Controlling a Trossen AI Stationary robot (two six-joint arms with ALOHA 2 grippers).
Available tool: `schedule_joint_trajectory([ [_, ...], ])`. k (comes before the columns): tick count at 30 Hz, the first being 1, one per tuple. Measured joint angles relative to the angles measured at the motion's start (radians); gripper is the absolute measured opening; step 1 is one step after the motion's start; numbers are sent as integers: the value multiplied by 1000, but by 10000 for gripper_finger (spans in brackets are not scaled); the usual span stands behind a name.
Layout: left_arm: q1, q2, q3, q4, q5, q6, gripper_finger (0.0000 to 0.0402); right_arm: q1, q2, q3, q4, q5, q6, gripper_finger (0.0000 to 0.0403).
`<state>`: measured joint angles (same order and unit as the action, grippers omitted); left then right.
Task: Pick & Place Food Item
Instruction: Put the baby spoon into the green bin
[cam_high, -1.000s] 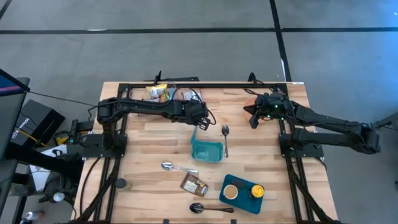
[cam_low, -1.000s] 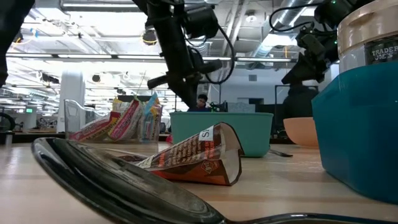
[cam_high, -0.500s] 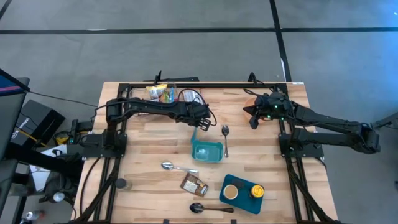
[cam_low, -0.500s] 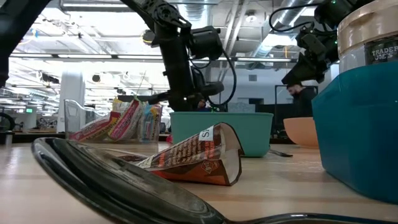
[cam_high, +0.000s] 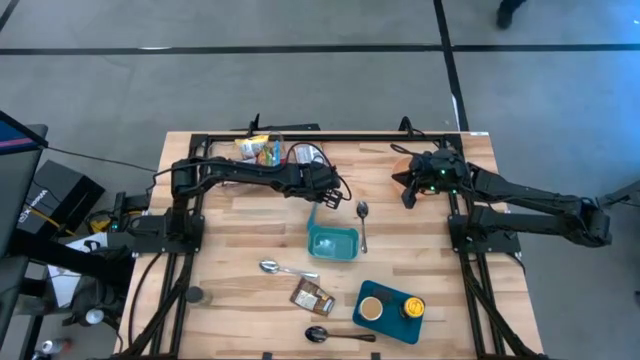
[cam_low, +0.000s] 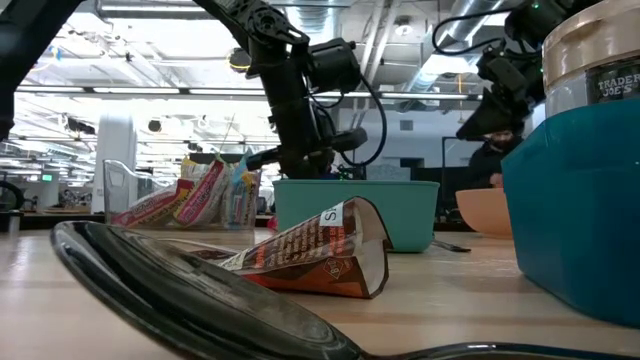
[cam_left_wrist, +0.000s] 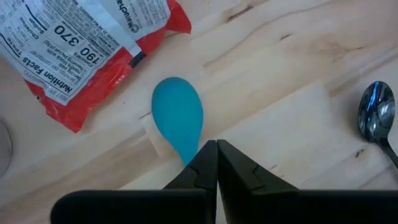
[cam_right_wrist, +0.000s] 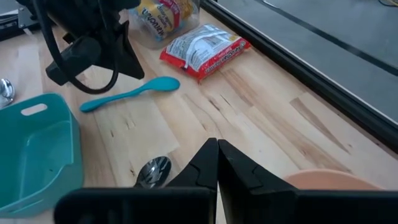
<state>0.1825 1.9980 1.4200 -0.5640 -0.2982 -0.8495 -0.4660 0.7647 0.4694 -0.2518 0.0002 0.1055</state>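
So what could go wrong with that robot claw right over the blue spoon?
1. The left claw is shut, right above the teal plastic spoon. Pushing down could skid the spoon away instead of picking it up.
2. The red snack packet lies close by, so a sweep might drag it along.
3. The teal bin sits just beside the left claw in the high view; a careless swing could bump it. The right claw waits, also shut.

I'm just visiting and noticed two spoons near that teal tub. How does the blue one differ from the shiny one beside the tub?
The blue spoon is matte turquoise, apparently plastic; the metal spoon is silvery and mirror-like. The blue spoon lies by the red snack packet, under the left tool; the metal spoon lies alongside the teal tub. Both lie flat on the wooden table, untouched.
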Motion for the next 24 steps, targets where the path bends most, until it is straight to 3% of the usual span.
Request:
schedule_joint_trajectory([
  [9,-26,16,-11,-76,0,-131,0,0,0,0,-3,0,1,0],
  [24,-19,21,-10,-47,0,-93,5,15,0,0,-2,0,10,0],
])
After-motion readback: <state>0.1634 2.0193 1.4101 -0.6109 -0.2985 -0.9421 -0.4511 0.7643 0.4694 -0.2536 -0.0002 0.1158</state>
